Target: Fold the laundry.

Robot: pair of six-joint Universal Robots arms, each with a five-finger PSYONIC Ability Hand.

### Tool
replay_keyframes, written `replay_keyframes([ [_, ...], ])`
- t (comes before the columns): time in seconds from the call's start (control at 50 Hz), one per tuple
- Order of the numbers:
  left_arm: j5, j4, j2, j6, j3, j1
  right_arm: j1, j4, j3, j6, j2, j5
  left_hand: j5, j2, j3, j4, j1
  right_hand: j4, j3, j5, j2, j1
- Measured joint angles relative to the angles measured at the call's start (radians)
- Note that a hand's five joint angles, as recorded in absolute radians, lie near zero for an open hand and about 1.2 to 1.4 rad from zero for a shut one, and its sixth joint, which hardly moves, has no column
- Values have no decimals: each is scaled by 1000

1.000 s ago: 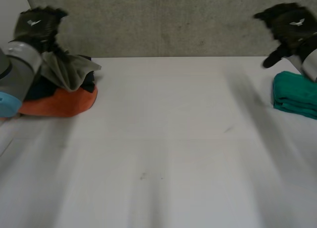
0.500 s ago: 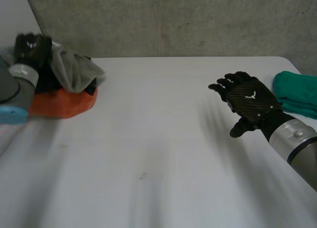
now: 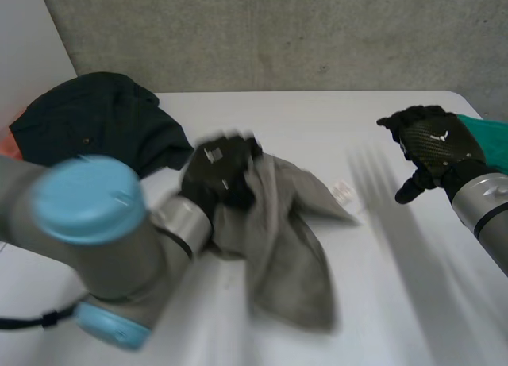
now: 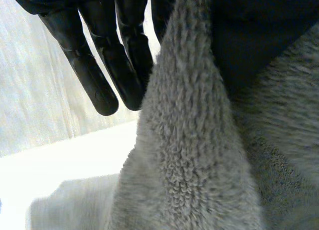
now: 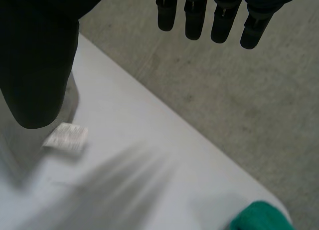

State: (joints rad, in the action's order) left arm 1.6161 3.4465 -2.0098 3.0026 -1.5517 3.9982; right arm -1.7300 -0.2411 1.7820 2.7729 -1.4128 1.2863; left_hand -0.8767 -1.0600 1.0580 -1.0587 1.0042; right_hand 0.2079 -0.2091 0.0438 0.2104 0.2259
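Note:
My left hand [image 3: 218, 174] is over the middle of the white table [image 3: 381, 302], shut on a grey towel [image 3: 286, 239] that hangs from it and trails onto the table. In the left wrist view the grey towel [image 4: 199, 165] is bunched beside the hand, with fingers [image 4: 99, 65] sticking out straight next to it. My right hand [image 3: 432, 148] hovers open at the right, apart from the towel, its fingers [image 5: 214, 15] straight and its thumb [image 5: 37, 65] spread. A white label [image 3: 345, 193] lies by the towel's far edge.
A dark garment [image 3: 95, 124] tops the pile at the back left, with a bit of orange cloth [image 3: 6, 140] beside it. A folded green cloth [image 3: 488, 132] lies at the right edge behind my right hand. A grey wall stands behind the table.
My left hand has swung from the pile at the back left to the table's middle, pulling the grey towel with it. The right hand has moved back towards the right.

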Motion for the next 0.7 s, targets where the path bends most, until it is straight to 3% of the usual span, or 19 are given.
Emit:
replay_keyframes([
  [0.08,56,-81,-77,8,38,-44,4,35,-7,0,25,-1,559,561,-556,564,-562,0,0,0,0,0],
  [0.14,71,-138,-64,14,73,-43,4,66,-11,0,33,-2,701,699,-693,705,-646,0,0,0,0,0],
  [0.32,52,-197,125,37,60,47,-2,187,-12,-10,32,-11,724,715,-712,721,-646,0,0,0,0,0],
  [0.48,49,-233,239,101,-113,56,-23,221,3,-19,69,-46,723,715,-712,721,-646,0,0,0,0,0],
  [0.6,53,-266,335,110,-240,68,-112,204,5,-3,141,-79,721,715,-712,720,-646,0,0,0,0,0],
  [0.7,45,-325,398,107,-317,150,-211,147,-1,34,206,-84,682,696,-701,696,-642,0,0,0,0,0],
])
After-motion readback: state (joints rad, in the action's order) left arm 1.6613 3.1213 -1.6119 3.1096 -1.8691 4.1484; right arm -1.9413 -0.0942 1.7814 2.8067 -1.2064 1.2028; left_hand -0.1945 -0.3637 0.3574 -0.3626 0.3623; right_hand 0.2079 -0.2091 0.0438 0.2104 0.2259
